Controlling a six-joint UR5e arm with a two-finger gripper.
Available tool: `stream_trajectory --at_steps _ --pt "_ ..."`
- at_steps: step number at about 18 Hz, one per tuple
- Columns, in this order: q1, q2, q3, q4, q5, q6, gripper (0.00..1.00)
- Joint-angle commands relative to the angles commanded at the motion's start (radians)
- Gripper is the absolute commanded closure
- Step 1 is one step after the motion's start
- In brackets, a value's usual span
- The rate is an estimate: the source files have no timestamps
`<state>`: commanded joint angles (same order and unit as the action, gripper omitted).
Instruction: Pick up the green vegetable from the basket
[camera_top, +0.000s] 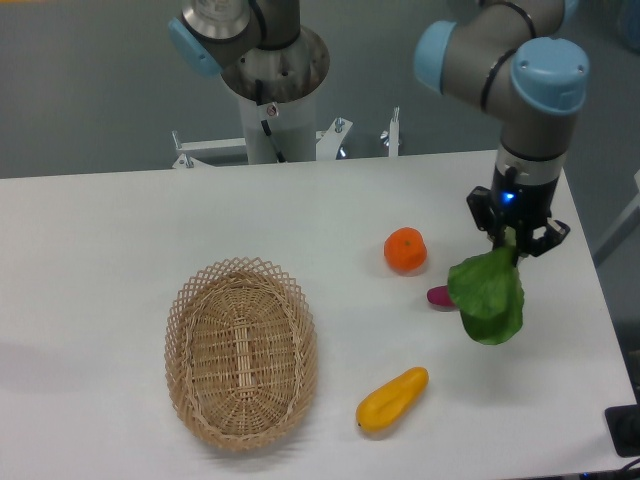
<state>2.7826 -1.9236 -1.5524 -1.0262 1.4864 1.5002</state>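
Green vegetable (487, 297) hangs leaf-down from the gripper (516, 240), pinched by its stalk above the table's right edge, well apart from the basket (240, 352). That thin hold looks risky: a swing could drop it off the edge.

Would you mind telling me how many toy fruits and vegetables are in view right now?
4: the green vegetable hanging from the hand, the orange mid-table, the yellow vegetable near the front, and a purple one mostly hidden behind the leaves.
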Motion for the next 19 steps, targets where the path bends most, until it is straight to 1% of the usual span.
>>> stream_trajectory --at_steps 5,13,19 --pt "0.008 -0.008 0.005 0.000 0.000 0.000 0.65" --pt "-0.002 0.000 0.002 -0.002 -0.005 -0.008 0.65" --pt "-0.002 0.005 -0.002 -0.002 -0.029 -0.011 0.65"
